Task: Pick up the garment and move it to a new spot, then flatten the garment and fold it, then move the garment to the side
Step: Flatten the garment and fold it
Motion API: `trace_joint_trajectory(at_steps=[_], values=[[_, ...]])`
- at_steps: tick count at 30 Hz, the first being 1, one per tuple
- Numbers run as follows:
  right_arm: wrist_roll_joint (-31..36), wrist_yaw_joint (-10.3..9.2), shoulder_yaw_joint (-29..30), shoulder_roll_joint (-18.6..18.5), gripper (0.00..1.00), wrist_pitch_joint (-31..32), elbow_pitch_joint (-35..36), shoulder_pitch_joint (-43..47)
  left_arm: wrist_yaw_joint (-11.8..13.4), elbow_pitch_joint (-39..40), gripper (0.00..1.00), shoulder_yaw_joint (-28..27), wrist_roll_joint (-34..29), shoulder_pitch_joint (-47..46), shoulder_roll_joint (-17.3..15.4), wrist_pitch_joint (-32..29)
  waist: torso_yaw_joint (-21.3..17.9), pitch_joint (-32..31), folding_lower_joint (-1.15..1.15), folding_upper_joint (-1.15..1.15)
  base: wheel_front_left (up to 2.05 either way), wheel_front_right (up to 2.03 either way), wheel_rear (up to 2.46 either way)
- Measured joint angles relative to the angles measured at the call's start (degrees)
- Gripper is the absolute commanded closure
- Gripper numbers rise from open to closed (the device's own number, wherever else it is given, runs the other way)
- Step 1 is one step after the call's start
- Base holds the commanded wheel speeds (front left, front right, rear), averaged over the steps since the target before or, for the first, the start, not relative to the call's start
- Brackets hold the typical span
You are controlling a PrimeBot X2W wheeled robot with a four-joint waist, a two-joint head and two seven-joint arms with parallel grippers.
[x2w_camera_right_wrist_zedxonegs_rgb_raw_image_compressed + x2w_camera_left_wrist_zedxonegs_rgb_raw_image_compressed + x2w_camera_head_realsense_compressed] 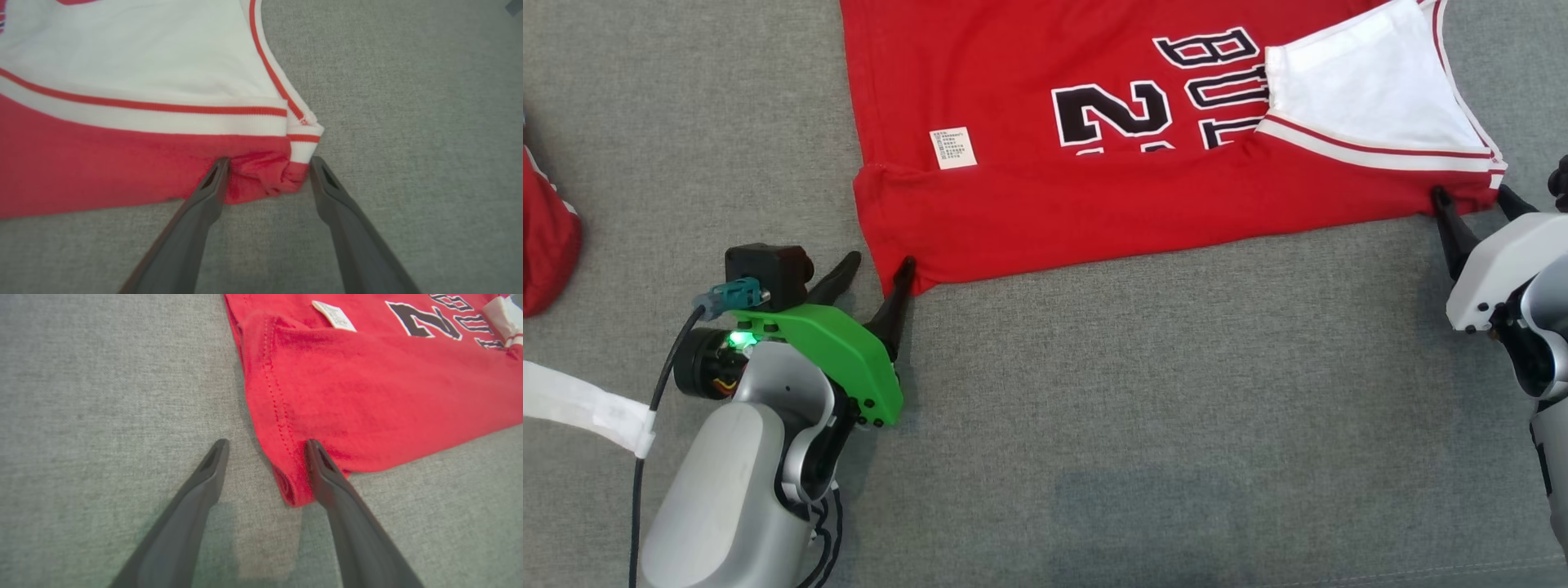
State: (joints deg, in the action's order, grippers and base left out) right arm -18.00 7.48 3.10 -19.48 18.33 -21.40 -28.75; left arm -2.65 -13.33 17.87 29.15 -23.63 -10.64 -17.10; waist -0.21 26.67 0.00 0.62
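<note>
Left claw (266, 445) open: one finger on the jersey (1045, 212) at its near left corner, the other just beside it. Right claw (269, 161) open, astride the near right corner. Jersey lies on the tabletop (1094, 392). Likely step: pinch both corners. Catch every layer, then lift evenly.

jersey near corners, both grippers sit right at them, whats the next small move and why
Probably close both grippers to pinch the two near corners. The left gripper stands open with the left corner of the jersey lying between its fingers, and the right gripper stands open around the bunched right corner. Neither grips cloth yet, so a pinch should come before any lift or fold.
</note>
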Motion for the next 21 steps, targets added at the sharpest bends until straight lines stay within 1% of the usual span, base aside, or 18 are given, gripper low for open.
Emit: trace_joint_trajectory(at_steps=[1, 4, 10, 12, 13, 14, 16, 21], values=[[-0.42, 0.0, -0.01, 0.1, 1.0, 0.03, -0.26, -0.2, -0.51, -0.12, 1.0, 0.49, 0.1, -0.32, -0.13, -0.3, -0.02, -0.03, 0.0, 0.0, 0.0, 0.0, 0.0], [-1.71, 0.07, -1.42, -0.09, 1.0, 0.78, -0.51, -0.52, -1.32, -0.57, 1.0, 1.33, 0.53, -0.48, 0.02, -0.74, -0.07, -0.55, 0.0, 0.0, 0.0, 0.0, 0.0], [-5.65, 0.07, -2.26, -1.49, 1.0, 2.47, 1.15, 1.24, -1.96, 0.21, 1.0, 1.58, 1.55, 0.23, -1.27, -2.31, -0.37, -2.47, 0.0, 0.0, 0.0, 0.0, 0.0], [-7.13, 0.07, -2.61, -2.41, 1.0, 3.67, 3.28, 2.94, -2.29, 1.23, 1.0, 1.46, 2.86, 1.39, -1.9, -3.48, -0.53, -3.55, 0.0, 0.0, 0.0, 0.0, 0.0], [-8.83, 0.07, -2.71, -3.43, 1.0, 5.17, 5.93, 5.11, -2.46, 2.41, 1.0, 1.3, 3.88, 2.85, -2.93, -4.83, -0.74, -4.73, 0.0, 0.0, 0.0, 0.0, 0.0], [-8.83, 0.07, -2.71, -3.43, 1.0, 5.17, 5.93, 5.11, -2.46, 2.41, 1.0, 1.3, 3.88, 2.85, -2.93, -4.83, -0.74, -4.73, 0.0, 0.0, 0.0, 0.0, 0.0], [-10.51, 0.07, -2.94, -4.58, 1.0, 7.15, 8.8, 8.14, -2.66, 4.14, 1.0, 1.03, 4.54, 4.44, -4.31, -6.04, -1.01, -6.0, 0.0, 0.0, 0.0, 0.0, 0.0], [-14.3, 0.07, -1.72, -6.53, 1.0, 11.62, 17.28, 17.13, -2.83, 11.57, 1.0, 0.41, 7.65, 11.67, -7.84, -9.83, -1.96, -9.1, 0.0, 0.0, 0.0, 0.0, 0.0]])
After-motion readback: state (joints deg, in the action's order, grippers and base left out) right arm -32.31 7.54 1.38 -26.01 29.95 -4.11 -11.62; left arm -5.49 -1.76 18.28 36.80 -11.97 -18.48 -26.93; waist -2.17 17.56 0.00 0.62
